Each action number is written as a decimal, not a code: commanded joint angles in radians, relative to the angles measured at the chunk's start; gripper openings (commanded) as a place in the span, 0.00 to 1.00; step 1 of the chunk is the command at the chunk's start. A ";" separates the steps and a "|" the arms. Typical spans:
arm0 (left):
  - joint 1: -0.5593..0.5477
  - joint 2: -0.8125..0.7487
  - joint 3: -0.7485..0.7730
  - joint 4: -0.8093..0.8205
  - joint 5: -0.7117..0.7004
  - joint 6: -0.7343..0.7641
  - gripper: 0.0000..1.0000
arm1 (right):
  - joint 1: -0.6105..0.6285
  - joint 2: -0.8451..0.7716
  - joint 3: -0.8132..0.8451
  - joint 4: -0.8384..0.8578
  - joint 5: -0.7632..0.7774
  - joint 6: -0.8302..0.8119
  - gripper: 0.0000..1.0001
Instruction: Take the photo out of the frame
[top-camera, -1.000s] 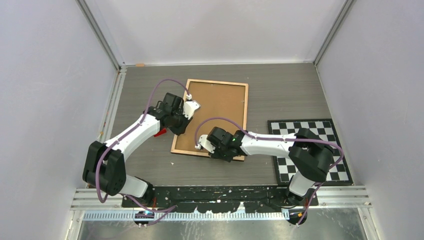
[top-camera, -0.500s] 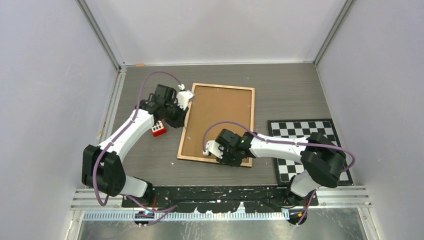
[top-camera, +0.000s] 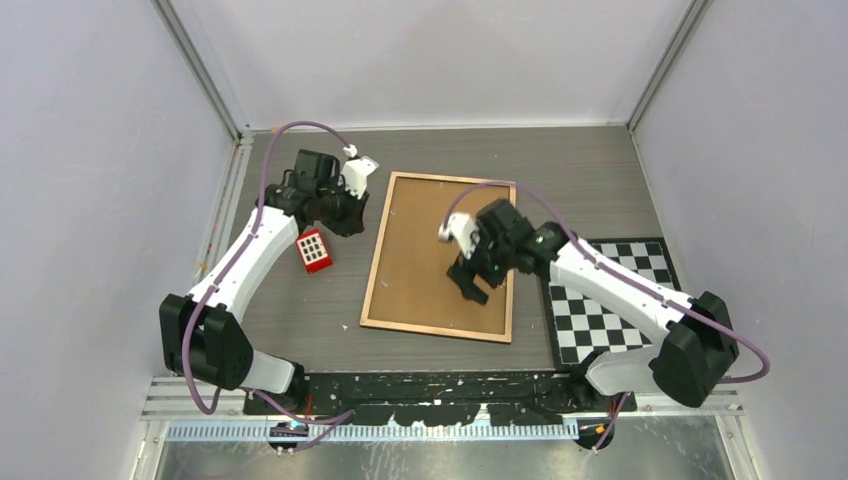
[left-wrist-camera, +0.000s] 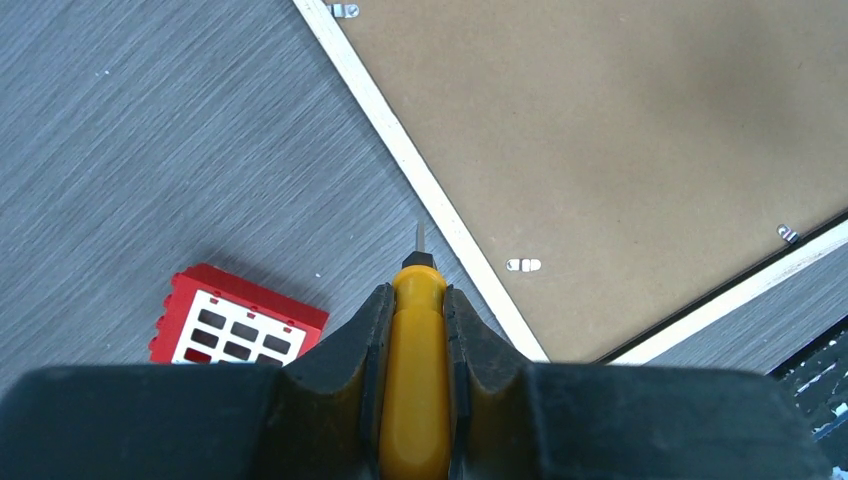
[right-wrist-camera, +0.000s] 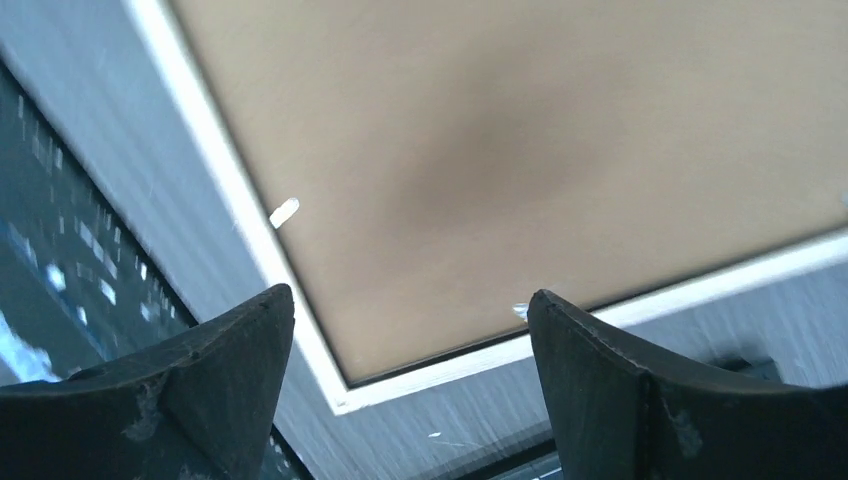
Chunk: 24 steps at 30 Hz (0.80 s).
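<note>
The frame (top-camera: 386, 262) lies face down in the middle of the table, brown backing board up inside a light wood edge. The photo is hidden under the board. Small metal tabs (left-wrist-camera: 522, 265) hold the board along the edges, and another tab (right-wrist-camera: 284, 211) shows in the right wrist view. My left gripper (top-camera: 347, 215) hovers just left of the frame's left edge (left-wrist-camera: 440, 205), shut on a yellow-handled screwdriver (left-wrist-camera: 415, 380) whose tip points at that edge. My right gripper (top-camera: 470, 283) hangs open over the board's near right part, with nothing between its fingers (right-wrist-camera: 215, 350).
A small red box with a white gridded top (top-camera: 314, 250) sits left of the frame, near my left gripper. A black-and-white checkerboard (top-camera: 620, 300) lies at the right. The black base rail (top-camera: 440, 385) runs along the near edge.
The frame has slid right and turned. My right gripper left the frame's near edge, rose over the board and opened. My left arm rose, uncovering the red box.
</note>
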 joint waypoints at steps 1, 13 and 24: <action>0.008 0.013 0.047 0.008 0.021 0.015 0.00 | -0.164 0.045 0.160 0.022 -0.011 0.202 0.91; 0.023 -0.002 0.094 -0.010 0.018 0.086 0.00 | -0.405 0.210 0.264 -0.015 0.250 0.517 0.95; 0.038 0.033 0.112 -0.024 0.019 0.060 0.00 | -0.502 0.493 0.350 0.018 0.192 0.652 0.69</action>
